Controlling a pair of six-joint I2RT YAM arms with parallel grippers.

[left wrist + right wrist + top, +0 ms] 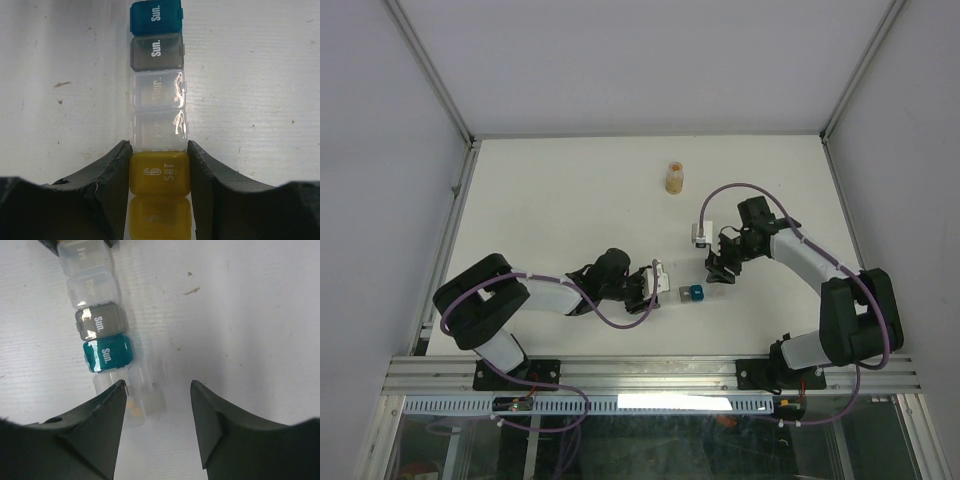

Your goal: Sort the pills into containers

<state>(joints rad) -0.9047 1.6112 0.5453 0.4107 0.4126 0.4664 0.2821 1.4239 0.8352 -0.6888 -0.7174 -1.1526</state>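
the white desk [540,220] fills the floor of the walled cell. the left arm [535,293] reaches in from the near-left corner towards the middle, and the right arm [810,262] bends in from the near-right. their ends sit close together, just right of centre.

the left claw [159,150] is closed partway. its two dark fingers [112,175] press on either side of the yellow compartment [160,172] at one end of the containers [157,90], so it has hold of the strip. the right claw [156,387] is spread wide with nothing in it, hanging over the other end of the strip.

the containers lie flat on the desk in one straight row between the two claws. going away from the left claw, the row runs yellow, two clear compartments [158,130], a grey compartment [156,52] marked "sun.", then a blue compartment [156,16] also marked "sun.".

in the right wrist view, a further clear compartment [122,390] lies past the blue one with its lid tipped open to the side, though it is rather blurred.

a round vial [674,177] with tan-orange contents stands well apart, towards the far side of the desk.

two pills [132,407] show as tan-orange specks inside the open clear compartment, by the right claw's left-hand finger in that view.
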